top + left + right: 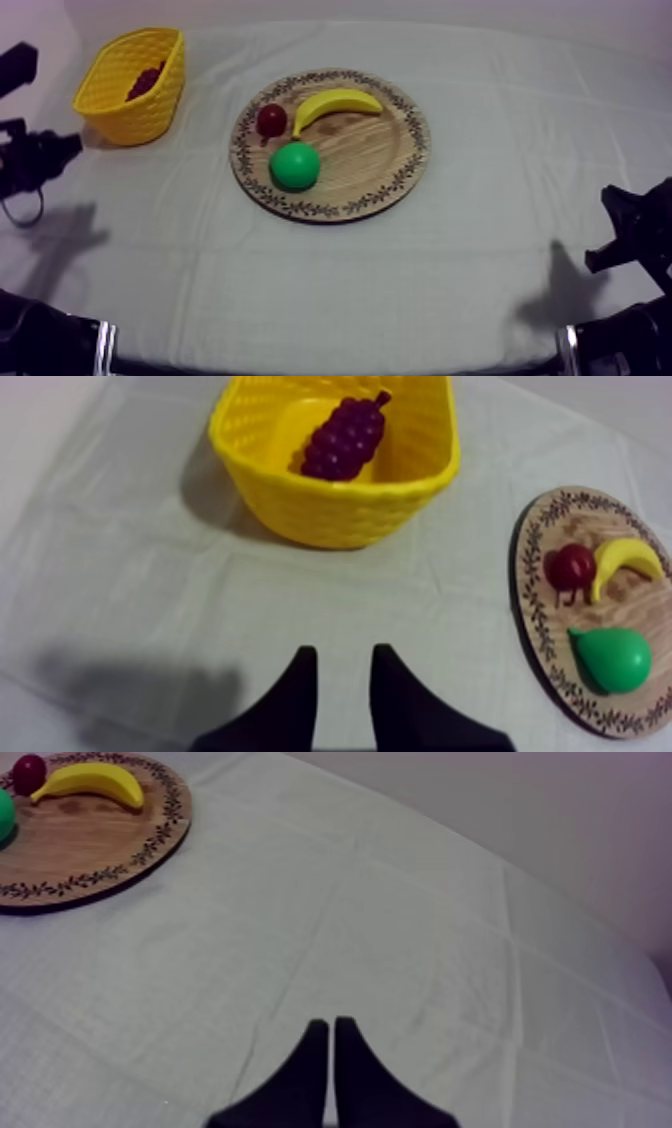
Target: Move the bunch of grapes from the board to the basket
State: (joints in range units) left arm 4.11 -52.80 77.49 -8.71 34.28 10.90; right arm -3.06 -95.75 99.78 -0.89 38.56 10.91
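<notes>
One each: basket (140,112), board (372,152), grapes (345,436), banana (335,103), pear (295,166), small red fruit (271,119).

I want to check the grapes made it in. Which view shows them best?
The left wrist view: the grapes lie whole and unobstructed inside the basket. The top view gives just a dark patch of them behind the basket's wall. The right wrist view faces mostly bare cloth.

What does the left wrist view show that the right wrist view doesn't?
The left wrist view brings the yellow basket with the bunch of grapes inside, and my left gripper, open. The right wrist view brings my right gripper, shut on nothing. Both share the wooden board with the banana, the small red fruit and the green pear on it.
</notes>
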